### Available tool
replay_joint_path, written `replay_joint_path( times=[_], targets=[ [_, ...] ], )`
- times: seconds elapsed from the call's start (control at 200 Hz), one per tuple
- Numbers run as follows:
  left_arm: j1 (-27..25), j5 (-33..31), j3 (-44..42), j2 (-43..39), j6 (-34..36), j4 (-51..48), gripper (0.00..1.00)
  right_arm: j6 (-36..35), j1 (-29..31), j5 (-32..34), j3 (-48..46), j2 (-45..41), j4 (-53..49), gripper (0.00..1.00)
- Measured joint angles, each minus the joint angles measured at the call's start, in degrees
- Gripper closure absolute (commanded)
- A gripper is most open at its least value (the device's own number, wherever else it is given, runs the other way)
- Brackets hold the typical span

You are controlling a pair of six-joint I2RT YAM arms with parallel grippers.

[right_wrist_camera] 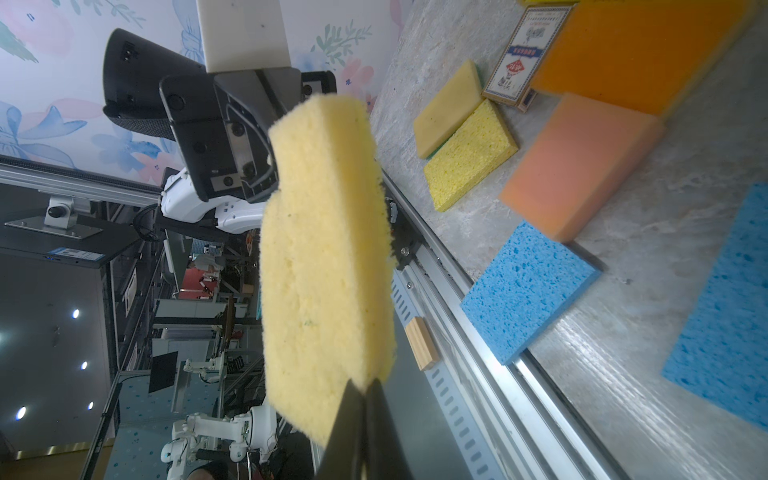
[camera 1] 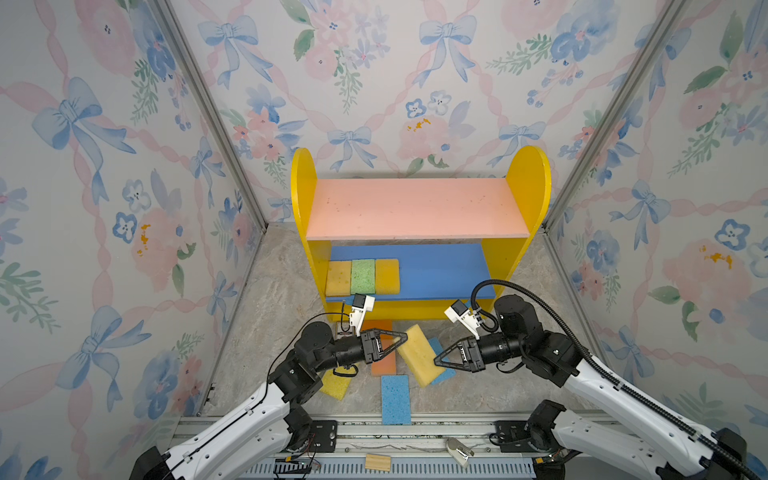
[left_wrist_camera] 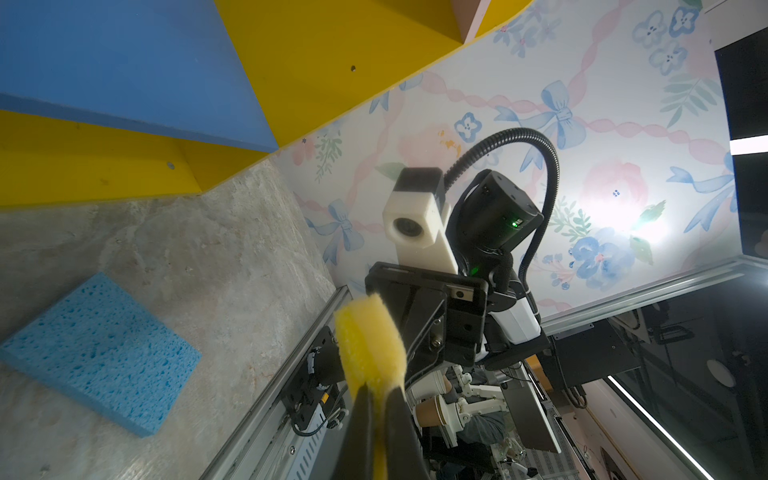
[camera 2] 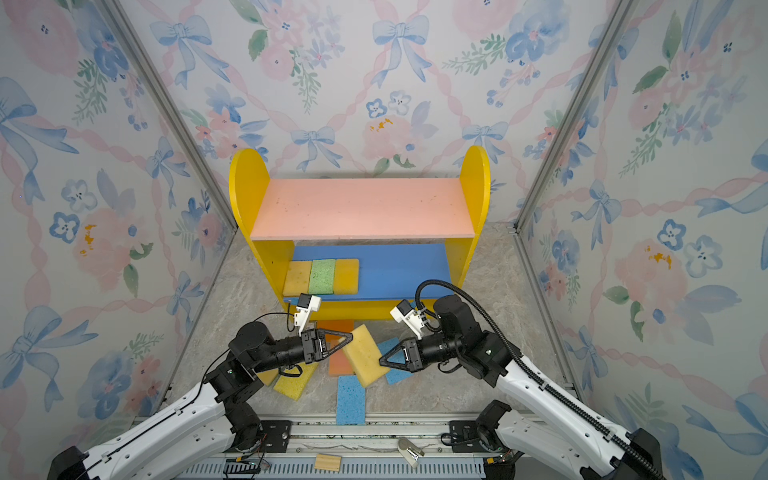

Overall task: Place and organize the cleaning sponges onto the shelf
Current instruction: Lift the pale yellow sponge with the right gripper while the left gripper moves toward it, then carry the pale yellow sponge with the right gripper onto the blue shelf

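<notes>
A pale yellow sponge (camera 1: 417, 355) (camera 2: 363, 355) hangs tilted above the floor, gripped at both ends. My left gripper (camera 1: 402, 336) (left_wrist_camera: 376, 395) is shut on one end of the sponge (left_wrist_camera: 370, 340). My right gripper (camera 1: 436, 360) (right_wrist_camera: 365, 386) is shut on a corner of the sponge (right_wrist_camera: 324, 266). Behind stands the shelf (camera 1: 301, 195) with a bare pink upper board. Its blue lower board (camera 1: 440, 270) carries a yellow sponge (camera 1: 338, 277), a green one (camera 1: 363, 276) and a mustard one (camera 1: 387, 275) side by side at the left.
Loose on the floor lie an orange sponge (camera 1: 376, 325), a peach one (camera 1: 384, 365), two blue ones (camera 1: 395, 399) (camera 1: 442, 374) and two yellow ones (camera 1: 336, 384). A printed card box (right_wrist_camera: 528, 54) lies by the orange sponge. A wooden block (camera 1: 377, 462) sits on the front rail.
</notes>
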Motion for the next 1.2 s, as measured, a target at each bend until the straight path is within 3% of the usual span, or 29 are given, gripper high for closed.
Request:
replay_joint_path(
  times=[0.065,0.135,0.245,0.415,0.575,0.73,0.99,1.2],
  targets=[
    [0.4,0.3,0.0,-0.1,0.1,0.0,0.8,0.0,0.0,0.4,0.0,0.0,0.0,1.0],
    [1.3,0.4,-0.4,-0.8,-0.3,0.0,0.43,0.0,0.0,0.9,0.0,0.0,0.0,1.0],
    [3.6,0.5,-1.2,-2.2,-1.0,0.1,0.02,0.0,-0.8,1.8,0.0,0.5,-0.1,1.0],
    [5.7,-1.3,0.4,-4.5,2.2,-8.0,0.02,0.0,-3.7,6.3,1.2,2.6,-1.5,1.0],
    [7.6,-11.0,5.2,-8.2,9.2,-24.2,0.02,1.2,-4.8,16.5,4.9,5.9,-3.9,1.0],
    [9.9,-17.6,5.4,-9.2,13.3,-33.1,0.02,4.1,-4.9,26.8,10.0,12.3,-4.9,1.0],
    [11.0,-22.5,5.3,-11.1,17.2,-39.9,0.02,6.4,-4.2,40.2,19.5,23.6,-5.3,1.0],
    [11.1,-23.7,5.2,-12.8,18.3,-42.2,0.02,5.4,-3.2,45.1,25.4,31.4,-5.2,1.0]
  ],
)
